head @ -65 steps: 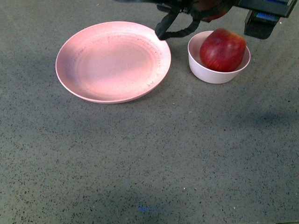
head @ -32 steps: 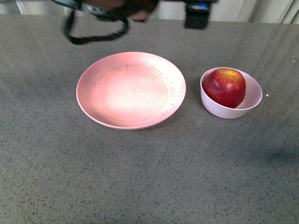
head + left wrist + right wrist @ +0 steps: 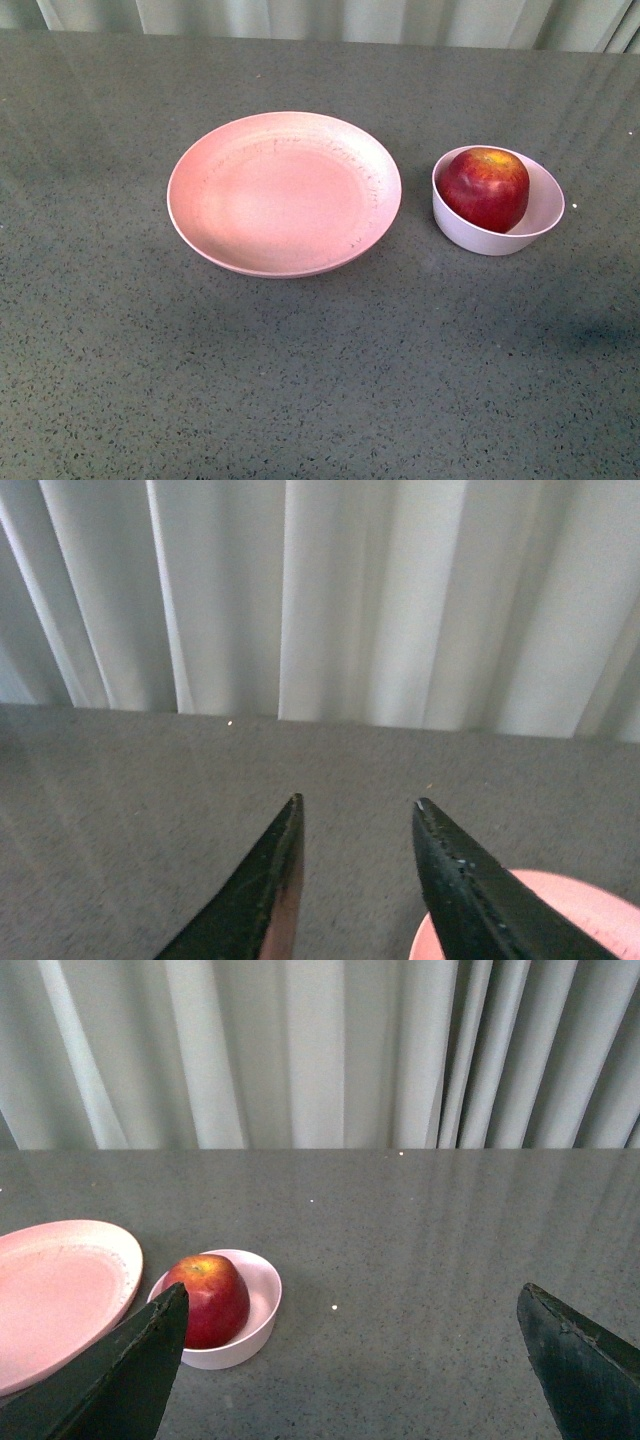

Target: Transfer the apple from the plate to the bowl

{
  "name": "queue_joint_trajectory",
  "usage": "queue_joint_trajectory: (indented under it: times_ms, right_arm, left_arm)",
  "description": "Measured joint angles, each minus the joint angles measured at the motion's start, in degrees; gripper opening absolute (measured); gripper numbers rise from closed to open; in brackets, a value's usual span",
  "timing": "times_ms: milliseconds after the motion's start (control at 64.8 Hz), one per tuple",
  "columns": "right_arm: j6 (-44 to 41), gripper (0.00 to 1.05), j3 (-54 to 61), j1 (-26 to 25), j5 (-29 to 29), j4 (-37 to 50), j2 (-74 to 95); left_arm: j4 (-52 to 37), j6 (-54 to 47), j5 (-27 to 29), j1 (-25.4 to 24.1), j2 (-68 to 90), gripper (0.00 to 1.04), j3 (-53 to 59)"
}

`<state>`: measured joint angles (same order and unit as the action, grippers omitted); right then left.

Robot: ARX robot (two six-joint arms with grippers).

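Note:
The dark red apple (image 3: pixel 485 187) sits inside the small pale bowl (image 3: pixel 535 222) at the right of the table; the right wrist view also shows the apple (image 3: pixel 210 1298) in the bowl (image 3: pixel 258 1305). Left of the bowl lies the wide pink plate (image 3: pixel 283 192), with nothing on it. Neither arm shows in the front view. My left gripper (image 3: pixel 357 802) is closing above bare table, with the plate's rim (image 3: pixel 585 905) beside one finger. My right gripper (image 3: pixel 352 1295) is wide open, pulled back from the bowl, holding nothing.
The grey speckled table (image 3: pixel 320 380) runs back to pale pleated curtains (image 3: pixel 330 18). The plate (image 3: pixel 55 1290) also lies at the edge of the right wrist view.
A second ago a gripper hung high over the back of the plate. It then drew off to the upper left and has left the front view. The apple stays in the bowl.

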<state>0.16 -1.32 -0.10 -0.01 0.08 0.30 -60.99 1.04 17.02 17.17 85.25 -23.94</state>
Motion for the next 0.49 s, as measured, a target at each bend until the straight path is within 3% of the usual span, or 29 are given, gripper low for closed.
queue_joint_trajectory:
  times_ms: [139, 340, 494]
  right_arm:
    - [0.0, 0.96, 0.0, 0.0, 0.0, 0.0, 0.0]
    - [0.0, 0.96, 0.0, 0.0, 0.0, 0.0, 0.0]
    - [0.0, 0.96, 0.0, 0.0, 0.0, 0.0, 0.0]
  left_arm:
    - [0.0, -0.1, -3.7, -3.1, -6.3, 0.02, 6.5]
    - [-1.7, -0.4, -6.9, -6.8, -12.0, 0.02, 13.5]
    - [1.9, -0.4, -9.5, -9.2, -18.8, 0.02, 17.5]
